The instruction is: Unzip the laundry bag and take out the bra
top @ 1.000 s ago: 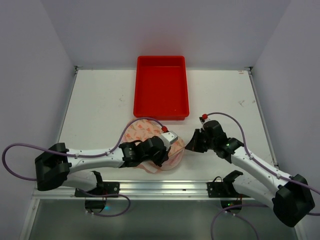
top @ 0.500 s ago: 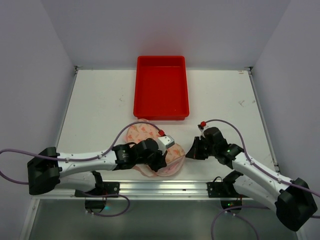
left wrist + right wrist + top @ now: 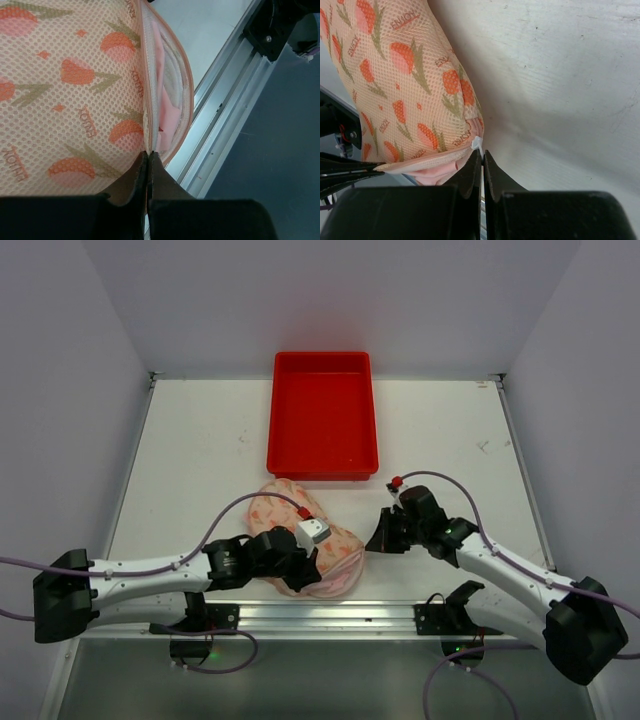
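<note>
Just beyond the rail (image 3: 330,615), at the near edge of the table (image 3: 200,450), the bag (image 3: 285,512) lies flat between the 2 arms, left of centre. The left gripper (image 3: 149,161) sits over the bag's near end with its fingers pressed together on the line of the zip (image 3: 150,95). The slider is hidden between them, so I take it to be pinched but cannot confirm it. Past those fingers the zip gapes along the bag's near-right edge. The bra (image 3: 169,107) shows in the slot as pale pink and white folds, all of it inside. The right gripper (image 3: 481,161) is at the bag's right end, fingers closed on a small white tab (image 3: 476,144) there, though the tips hide the bite itself.

As a judgement on handling, the bag is light, padded mesh and soft. It will slide and buckle rather than resist, so 1 gripper has to anchor it while the other draws the slider. Pulling on loose fabric alone would likely drag the whole thing toward the rail. The best holds are the tab and the trim beside the zip, both firmer than the mesh.

The bra should be lighter and limper. Its cups may spring a little, and its straps could snag on the zip teeth. The place to take it is the cup edge showing in the gap, once the opening is longer.

Farther back, right behind the bag, sits the red tray (image 3: 322,472).
</note>
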`<state>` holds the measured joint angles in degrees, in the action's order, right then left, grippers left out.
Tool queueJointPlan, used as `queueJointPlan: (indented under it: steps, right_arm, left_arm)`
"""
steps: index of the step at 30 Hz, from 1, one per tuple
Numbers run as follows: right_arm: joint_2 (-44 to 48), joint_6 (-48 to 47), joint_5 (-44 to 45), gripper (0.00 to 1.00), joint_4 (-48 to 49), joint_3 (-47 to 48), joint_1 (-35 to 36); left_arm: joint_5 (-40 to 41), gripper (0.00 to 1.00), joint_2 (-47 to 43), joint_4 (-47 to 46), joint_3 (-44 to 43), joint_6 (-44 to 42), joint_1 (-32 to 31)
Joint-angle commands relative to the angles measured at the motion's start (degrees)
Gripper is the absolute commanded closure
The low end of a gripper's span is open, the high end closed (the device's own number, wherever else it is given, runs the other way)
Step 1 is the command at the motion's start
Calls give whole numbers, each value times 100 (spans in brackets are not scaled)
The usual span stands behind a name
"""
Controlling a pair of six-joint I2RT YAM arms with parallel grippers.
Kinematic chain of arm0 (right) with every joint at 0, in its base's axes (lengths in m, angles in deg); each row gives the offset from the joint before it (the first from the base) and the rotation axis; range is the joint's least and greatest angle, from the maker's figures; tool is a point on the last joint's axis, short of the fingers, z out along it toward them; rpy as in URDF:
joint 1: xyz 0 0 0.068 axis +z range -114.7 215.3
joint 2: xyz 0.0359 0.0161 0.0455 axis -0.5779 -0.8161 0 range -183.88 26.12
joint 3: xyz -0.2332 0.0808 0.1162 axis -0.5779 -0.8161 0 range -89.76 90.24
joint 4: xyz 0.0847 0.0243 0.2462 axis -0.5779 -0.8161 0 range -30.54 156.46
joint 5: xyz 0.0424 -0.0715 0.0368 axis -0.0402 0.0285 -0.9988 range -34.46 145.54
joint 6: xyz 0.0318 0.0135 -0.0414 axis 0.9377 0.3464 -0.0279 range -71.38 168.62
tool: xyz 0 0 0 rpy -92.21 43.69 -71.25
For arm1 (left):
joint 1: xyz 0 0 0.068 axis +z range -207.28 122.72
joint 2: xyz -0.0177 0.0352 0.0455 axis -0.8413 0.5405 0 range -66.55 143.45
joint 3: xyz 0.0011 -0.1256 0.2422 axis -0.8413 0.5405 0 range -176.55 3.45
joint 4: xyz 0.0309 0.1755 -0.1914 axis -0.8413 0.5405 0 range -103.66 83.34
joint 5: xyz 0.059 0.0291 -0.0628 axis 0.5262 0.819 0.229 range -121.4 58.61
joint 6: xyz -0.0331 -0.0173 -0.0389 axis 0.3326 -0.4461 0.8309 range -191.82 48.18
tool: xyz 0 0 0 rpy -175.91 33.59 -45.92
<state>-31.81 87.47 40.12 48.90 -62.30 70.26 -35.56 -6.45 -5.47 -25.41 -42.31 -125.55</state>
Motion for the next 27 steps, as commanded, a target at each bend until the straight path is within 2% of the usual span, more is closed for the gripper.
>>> queueJointPlan:
  steps: [1, 4, 7, 13, 14, 16, 17, 18, 19, 20, 22, 23, 24, 26, 27]
  right_arm:
    - [45, -308, 821, 100, 122, -4, -121]
    - [37, -404, 804, 100, 113, 13, -121]
    - [-16, -413, 602, 100, 139, 22, -69]
    - [457, 7, 636, 100, -326, -197, 448]
    - [571, 130, 663, 100, -405, -224, 581]
    - [904, 559, 907, 100, -686, -233, 1019]
    - [993, 684, 970, 100, -800, -267, 1143]
    - [1073, 772, 979, 100, -819, -294, 1258]
    - [1221, 895, 1006, 100, -828, -312, 1285]
    - [1292, 931, 1041, 100, -836, -338, 1311]
    - [1433, 940, 1102, 93, -907, -321, 1338]
    - [1460, 914, 1181, 89, -1003, -234, 1338]
    - [1478, 853, 1216, 77, -1056, -163, 1347]
    - [1530, 651, 1409, 64, -1187, 126, 1356]
    - [1548, 554, 1488, 52, -1327, 249, 1364]
  left_arm:
    - [-541, 100, -261, 570, 293, 80, -72]
    - [-507, 100, -279, 640, 311, 177, -64]
    - [107, 100, -183, 834, 40, 291, -64]
    - [381, 100, 467, 474, -925, -349, -28]
    - [381, 90, 572, 500, -1085, -411, -11]
    - [854, 79, 775, 614, -1516, -412, -11]
    - [1143, 67, 784, 623, -1700, -368, -2]
    - [1294, 59, 767, 623, -1771, -324, 7]
    - [1443, 39, 732, 632, -1833, -150, 50]
    - [1584, 27, 697, 649, -1886, -35, 94]
    - [1804, 5, 574, 702, -2009, 219, 226]
    - [2040, 0, 486, 876, -2044, 360, 270]
    - [2173, 0, 451, 1000, -2149, 527, 340]
    - [2253, 0, 319, 1176, -2194, 879, 682]
    - [2192, 0, 292, 1246, -2185, 950, 823]
